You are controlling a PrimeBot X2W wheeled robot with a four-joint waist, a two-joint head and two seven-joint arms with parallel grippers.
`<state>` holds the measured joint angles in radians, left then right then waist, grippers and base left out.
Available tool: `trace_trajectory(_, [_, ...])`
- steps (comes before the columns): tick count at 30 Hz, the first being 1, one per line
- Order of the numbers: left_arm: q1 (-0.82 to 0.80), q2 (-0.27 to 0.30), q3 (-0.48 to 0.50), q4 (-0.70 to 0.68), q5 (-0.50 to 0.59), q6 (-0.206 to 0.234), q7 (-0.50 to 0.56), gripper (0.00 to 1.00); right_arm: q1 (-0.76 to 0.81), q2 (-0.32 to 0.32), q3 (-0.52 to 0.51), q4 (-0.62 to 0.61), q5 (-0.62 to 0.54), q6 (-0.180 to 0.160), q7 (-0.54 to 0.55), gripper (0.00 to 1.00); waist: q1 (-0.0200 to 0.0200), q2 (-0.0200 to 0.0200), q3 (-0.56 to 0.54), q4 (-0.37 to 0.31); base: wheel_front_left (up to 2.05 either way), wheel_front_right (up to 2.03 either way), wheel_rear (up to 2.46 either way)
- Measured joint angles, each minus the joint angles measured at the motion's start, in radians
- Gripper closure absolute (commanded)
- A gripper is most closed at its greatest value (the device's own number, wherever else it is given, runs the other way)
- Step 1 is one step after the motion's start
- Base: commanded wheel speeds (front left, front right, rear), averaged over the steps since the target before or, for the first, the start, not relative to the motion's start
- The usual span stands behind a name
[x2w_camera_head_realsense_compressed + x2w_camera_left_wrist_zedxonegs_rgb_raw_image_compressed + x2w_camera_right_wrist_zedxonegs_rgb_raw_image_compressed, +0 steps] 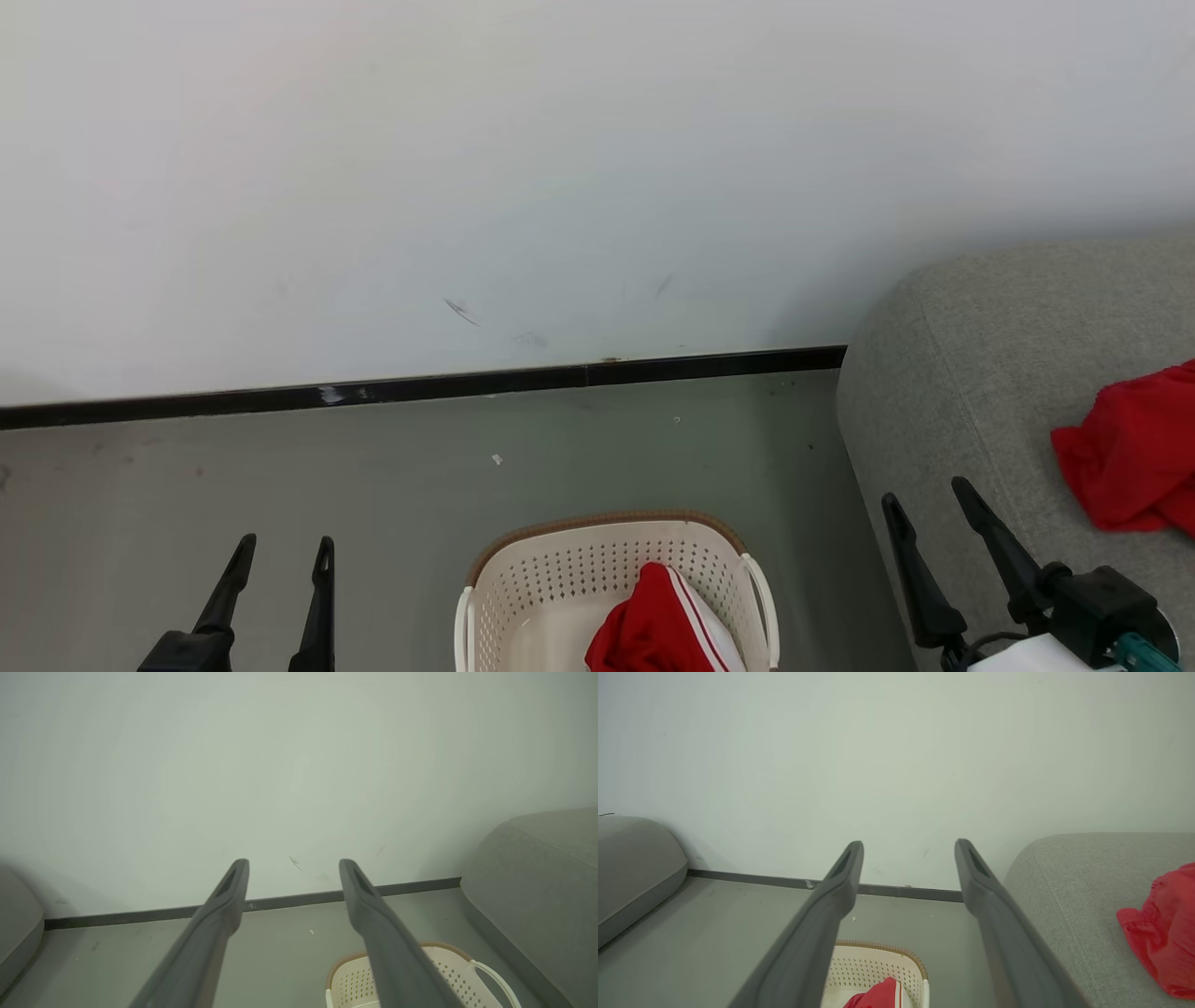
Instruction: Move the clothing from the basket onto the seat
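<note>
1. While both arms hang above the floor with nothing in them, the left gripper [286, 544] has its two dark fingers spread wide apart. It stands to the left of the basket [607, 519] and does not touch it.
2. In the left wrist view, the gap between these fingers shows bare wall, and the basket's rim lies low, partly behind the right finger.
3. The right gripper [924, 493] is also spread wide and pinches nothing. It stands to the right of the basket, in front of the rounded edge of the seat [980, 355].
4. In the right wrist view, the basket lies low between the two fingers, partly hidden by the left one.
5. One red garment [644, 625] with a white panel and thin white stripes lies inside the basket, in its right half.
6. The other red garment [1130, 457] lies crumpled on top of the seat, well apart from the basket, to its right.
7. The seat is of grey woven fabric and stands just beside the basket on the right.
8. The basket stands on a grey floor [280, 467]; behind it is a white wall [560, 140] with a dark skirting board [467, 383].
9. Far to the left of the basket, a grey padded piece [635, 863] shows in both wrist views; what it is I cannot tell.
</note>
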<state>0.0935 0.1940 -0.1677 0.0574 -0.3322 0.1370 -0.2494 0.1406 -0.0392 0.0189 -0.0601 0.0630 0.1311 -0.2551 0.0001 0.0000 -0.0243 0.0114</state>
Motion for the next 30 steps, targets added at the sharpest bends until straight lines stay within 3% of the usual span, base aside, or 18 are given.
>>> trace_trajectory(7, [-0.049, 0.018, -0.031, 0.008, 0.02, -0.022, 0.008, 0.0, -0.002, 0.0, -0.006, -0.013, -0.001, 0.0, 0.0, 0.0, 0.0, 0.0, 0.018, -0.004, 0.0, 0.0, 0.0])
trace_trajectory(15, [-0.151, 0.022, -0.128, 0.077, 0.037, -0.085, 0.076, 0.0, -0.002, 0.001, -0.018, -0.029, -0.003, 0.0, 0.0, 0.0, 0.0, 0.0, 0.056, -0.013, 0.0, 0.0, 0.0])
trace_trajectory(30, [-0.325, -0.068, -0.298, 0.292, 0.102, -0.18, 0.152, 0.0, -0.001, 0.002, -0.08, -0.11, -0.003, 0.0, 0.0, 0.0, 0.0, 0.0, 0.156, -0.05, 0.0, 0.0, 0.0])
